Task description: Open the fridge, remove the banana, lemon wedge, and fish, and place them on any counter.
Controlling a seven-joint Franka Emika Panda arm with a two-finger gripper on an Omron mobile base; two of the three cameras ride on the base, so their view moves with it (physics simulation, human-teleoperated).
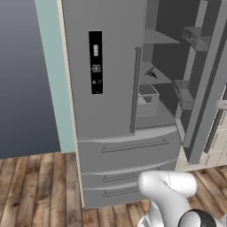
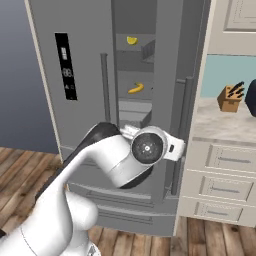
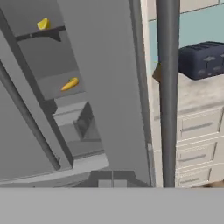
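Note:
The grey fridge (image 1: 106,111) has its left door shut and its right door (image 1: 204,88) swung open. On a middle shelf lies the dark fish (image 1: 151,73). The lemon wedge (image 2: 132,40) sits on an upper shelf, with the banana (image 2: 136,88) one shelf lower. The hand view shows the lemon wedge (image 3: 43,23), the banana (image 3: 70,84) and the door's bar handle (image 3: 168,87) close in front. My gripper (image 2: 178,148) is low beside the open door's edge, and its fingers are closed. The beige counter (image 2: 220,125) is to the right.
A wooden knife block (image 2: 231,97) stands on the counter and a dark toaster (image 3: 205,59) beside it. Cream drawers (image 2: 225,160) run below the counter. The open door stands between the fridge interior and the counter. The floor is wood planks (image 1: 35,190).

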